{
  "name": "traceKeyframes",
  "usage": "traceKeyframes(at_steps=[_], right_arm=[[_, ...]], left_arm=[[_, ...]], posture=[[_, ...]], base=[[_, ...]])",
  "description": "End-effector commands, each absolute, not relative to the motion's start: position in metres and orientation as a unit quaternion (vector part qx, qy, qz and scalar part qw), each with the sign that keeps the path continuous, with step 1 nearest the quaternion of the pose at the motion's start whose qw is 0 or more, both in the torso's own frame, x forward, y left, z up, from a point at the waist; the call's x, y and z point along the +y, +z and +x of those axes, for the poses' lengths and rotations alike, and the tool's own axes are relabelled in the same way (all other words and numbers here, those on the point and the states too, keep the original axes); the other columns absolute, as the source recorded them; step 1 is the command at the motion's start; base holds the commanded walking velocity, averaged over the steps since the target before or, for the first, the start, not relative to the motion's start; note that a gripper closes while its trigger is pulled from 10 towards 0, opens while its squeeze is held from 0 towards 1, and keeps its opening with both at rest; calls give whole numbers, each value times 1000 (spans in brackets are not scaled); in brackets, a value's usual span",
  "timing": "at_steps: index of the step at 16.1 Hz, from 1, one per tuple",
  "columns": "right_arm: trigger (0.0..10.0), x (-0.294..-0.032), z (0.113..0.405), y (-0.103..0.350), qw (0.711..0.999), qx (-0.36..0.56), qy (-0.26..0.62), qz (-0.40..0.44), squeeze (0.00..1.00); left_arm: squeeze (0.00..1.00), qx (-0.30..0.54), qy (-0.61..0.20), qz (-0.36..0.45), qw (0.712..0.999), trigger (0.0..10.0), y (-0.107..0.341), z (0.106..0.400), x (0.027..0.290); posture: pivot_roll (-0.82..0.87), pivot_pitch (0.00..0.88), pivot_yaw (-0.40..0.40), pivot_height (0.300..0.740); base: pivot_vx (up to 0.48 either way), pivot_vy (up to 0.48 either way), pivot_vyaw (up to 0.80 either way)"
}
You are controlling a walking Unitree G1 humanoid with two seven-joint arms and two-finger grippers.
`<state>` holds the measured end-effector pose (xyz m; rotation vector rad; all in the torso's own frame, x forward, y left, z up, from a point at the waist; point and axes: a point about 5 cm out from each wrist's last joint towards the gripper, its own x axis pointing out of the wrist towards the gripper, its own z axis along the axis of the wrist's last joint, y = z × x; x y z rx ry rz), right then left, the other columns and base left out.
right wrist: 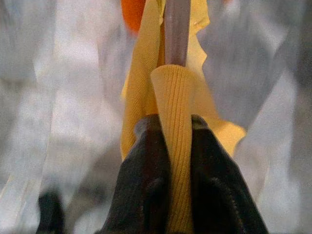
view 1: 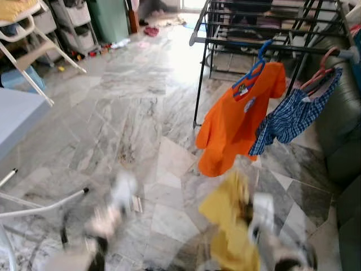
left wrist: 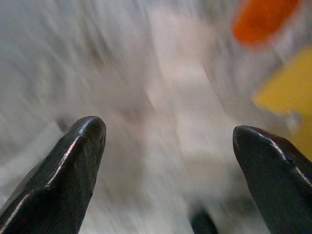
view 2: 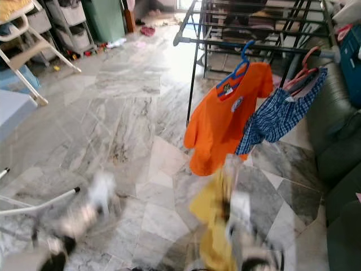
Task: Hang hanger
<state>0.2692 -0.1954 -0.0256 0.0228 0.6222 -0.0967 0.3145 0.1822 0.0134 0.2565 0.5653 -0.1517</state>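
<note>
So the right hand [right wrist: 178,161] was clamped on the yellow garment [view 1: 228,226], lower middle of frame, not yet on the drying rack [view 1: 265,42] upper right. Left hand [left wrist: 168,161] was open, empty.

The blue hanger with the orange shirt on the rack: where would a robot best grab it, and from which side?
Probably the bare neck of the blue hanger, just under its hook, coming from the open floor side. The orange shirt drapes over the shoulders, so only that part is exposed, and the rack blocks the far side.
</note>
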Motion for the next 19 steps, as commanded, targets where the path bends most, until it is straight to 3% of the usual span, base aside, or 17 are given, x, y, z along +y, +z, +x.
traceKeyframes(at_steps=[1,5,8,12,14,19], right_arm=[[10000,-196,292,-2,970,238,-40,16,0],[10000,-204,313,37,992,126,-22,0,0],[10000,-199,295,35,995,97,-12,-14,0],[10000,-184,248,24,994,101,-22,22,0],[10000,-177,238,24,994,107,-12,10,0],[10000,-181,238,33,994,109,-13,6,0]], left_arm=[[0,253,-82,124,956,10000,25,324,182],[0,169,-161,146,961,10000,58,344,175],[0,165,-173,121,964,10000,39,324,174],[0,159,-129,34,978,10000,16,292,173],[0,177,-96,-15,979,10000,11,291,172],[0,187,-111,-8,976,10000,13,292,169]], posture=[[-123,114,11,740],[-132,128,24,740],[-144,132,42,740],[-150,147,44,740],[-154,154,40,740],[-167,164,51,740]], base=[[0,0,0],[0,0,0],[0,0,0],[0,0,0],[0,0,-291],[0,394,-790]])
